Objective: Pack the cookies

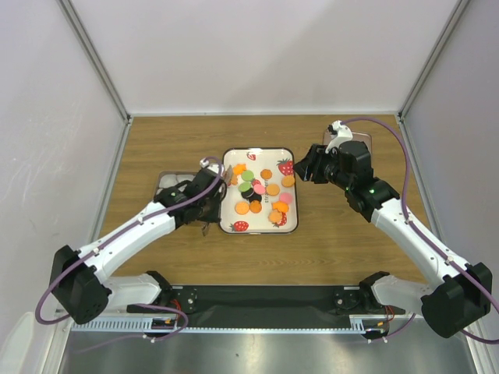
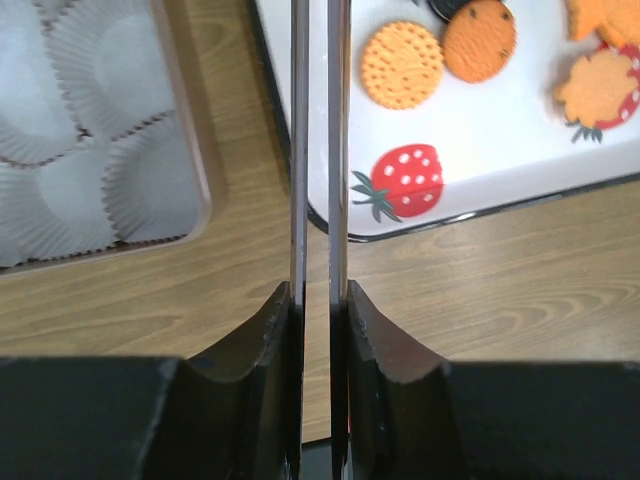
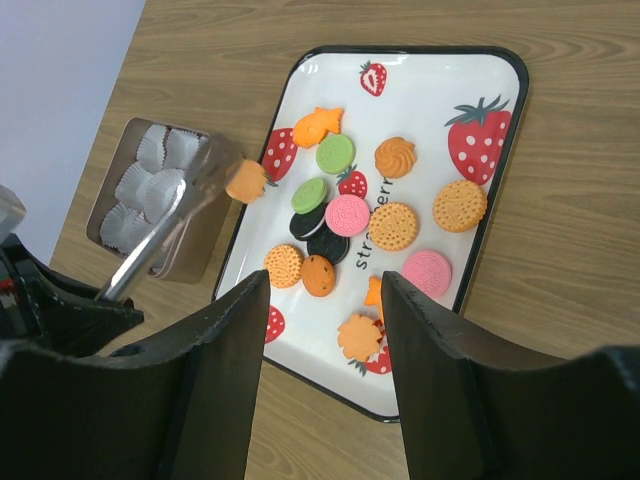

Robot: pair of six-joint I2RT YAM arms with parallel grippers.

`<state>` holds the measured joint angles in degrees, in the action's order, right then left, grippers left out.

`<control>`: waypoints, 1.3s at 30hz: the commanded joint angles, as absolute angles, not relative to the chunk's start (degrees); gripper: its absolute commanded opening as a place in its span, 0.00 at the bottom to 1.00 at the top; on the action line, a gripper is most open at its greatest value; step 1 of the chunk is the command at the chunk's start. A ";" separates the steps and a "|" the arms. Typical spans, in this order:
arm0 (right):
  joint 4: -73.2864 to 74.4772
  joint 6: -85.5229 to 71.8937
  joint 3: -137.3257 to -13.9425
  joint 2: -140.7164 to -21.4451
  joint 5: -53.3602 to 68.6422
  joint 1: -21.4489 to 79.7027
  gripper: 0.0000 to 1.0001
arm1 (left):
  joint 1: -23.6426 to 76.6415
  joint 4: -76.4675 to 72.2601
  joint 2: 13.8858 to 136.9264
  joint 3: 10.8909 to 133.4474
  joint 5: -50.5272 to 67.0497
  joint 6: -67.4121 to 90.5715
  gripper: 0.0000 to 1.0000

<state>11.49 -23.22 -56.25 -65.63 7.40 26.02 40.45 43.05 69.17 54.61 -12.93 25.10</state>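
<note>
Wooden table carries your strawberry tray, where most cookies lie, and the paper-cup box on its left. Your right gripper gapes, holding nothing. Your left gripper squeezes metal tongs onto one orange cookie at the tray's left rim.

Counted fifteen cookies: two green, two pink, two black, nine orange or tan. One tray, one box of paper cups, one pair of tongs.

Bright, even light, shadows soft and faint (nearest foreground in both wrist views slightly blurred).
</note>
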 commanded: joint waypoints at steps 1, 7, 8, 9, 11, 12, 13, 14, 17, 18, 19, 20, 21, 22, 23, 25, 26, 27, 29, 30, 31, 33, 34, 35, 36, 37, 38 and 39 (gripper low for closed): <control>9.84 -22.06 -56.60 -65.30 7.73 25.84 0.54 | 37.01 44.03 65.92 57.92 -14.06 22.42 0.21; 9.84 -22.24 -56.51 -65.39 8.08 25.84 0.54 | 28.84 45.09 62.58 57.66 -12.22 20.40 0.21; 9.76 -22.32 -56.51 -65.39 8.17 25.93 0.54 | 27.78 45.17 62.32 57.57 -12.13 20.30 0.21; 9.76 -22.32 -56.51 -65.56 8.35 25.84 0.54 | 25.69 45.44 62.05 57.57 -12.04 20.22 0.22; 9.67 -22.32 -56.51 -65.74 8.53 25.84 0.54 | 23.65 45.53 61.44 57.22 -11.78 20.04 0.21; 9.75 -22.41 -56.69 -65.74 8.61 25.84 0.54 | 21.73 45.44 61.44 57.13 -11.69 19.95 0.21; 9.76 -22.41 -56.60 -65.83 8.87 25.84 0.54 | 21.01 45.61 61.44 57.13 -11.69 19.78 0.21; 9.76 -22.50 -56.69 -65.92 8.88 25.84 0.54 | 19.27 46.05 61.44 57.13 -12.39 19.69 0.21; 9.75 -22.50 -56.60 -65.83 9.23 25.93 0.54 | 16.53 46.58 61.09 57.22 -12.92 19.07 0.21; 9.67 -22.59 -56.51 -65.83 9.32 25.84 0.54 | 15.04 46.76 61.08 57.22 -13.35 18.81 0.22; 9.75 -22.59 -56.51 -65.92 9.58 25.84 0.54 | 14.33 47.02 61.00 57.48 -13.71 18.46 0.22; 9.58 -22.67 -56.51 -66.00 9.75 25.93 0.54 | 13.11 47.28 60.74 57.57 -14.06 18.28 0.22; 9.58 -22.68 -56.51 -66.09 9.93 25.84 0.54 | 12.57 47.46 60.65 57.66 -14.06 18.11 0.22; 9.58 -22.85 -56.43 -66.01 10.11 25.84 0.54 | 12.22 47.55 60.73 57.66 -14.41 17.76 0.22; 9.58 -22.85 -56.43 -66.09 10.19 25.93 0.54 | 11.78 47.98 60.65 57.74 -15.37 17.67 0.22; 9.32 -22.94 -56.42 -66.01 10.46 25.93 0.54 | 11.25 48.43 60.91 57.57 -16.52 17.40 0.22; 9.40 -22.94 -56.43 -66.01 10.46 25.93 0.54 | 10.73 48.43 60.91 57.39 -16.96 17.32 0.22; 9.40 -22.94 -56.34 -66.09 10.55 25.93 0.54 | 10.37 48.51 61.00 57.04 -17.48 17.31 0.22; 9.40 -23.03 -56.34 -65.92 10.63 25.93 0.54 | 9.24 47.99 61.17 56.52 -17.32 17.05 0.23; 9.40 -23.03 -56.25 -65.92 10.63 25.93 0.54 | 8.88 47.81 61.35 56.34 -17.23 16.96 0.23; 9.32 -23.03 -56.25 -65.83 10.72 26.01 0.54 | 8.62 47.64 61.52 55.90 -16.79 16.88 0.23; 9.40 -23.03 -56.16 -65.74 10.64 25.93 0.54 | 8.26 47.11 61.96 55.37 -16.52 16.79 0.23; 9.40 -22.94 -56.16 -65.66 10.63 26.01 0.54 | 8.26 46.85 61.96 55.20 -16.44 16.87 0.23; 9.40 -23.03 -56.25 -65.65 10.63 26.02 0.54 | 8.09 46.58 62.40 55.02 -16.26 16.87 0.23; 9.40 -22.94 -56.16 -65.65 10.55 26.02 0.54 | 8.00 46.50 62.58 54.93 -16.17 16.87 0.22; 9.32 -22.94 -56.16 -65.74 10.46 25.93 0.54 | 8.00 46.23 62.67 54.67 -16.00 16.87 0.23; 9.32 -23.03 -56.16 -65.66 10.46 26.01 0.54 | 7.82 45.88 62.93 54.58 -15.82 16.87 0.23; 9.40 -22.94 -56.16 -65.74 10.46 26.02 0.54 | 7.82 45.79 63.10 54.41 -15.73 16.87 0.22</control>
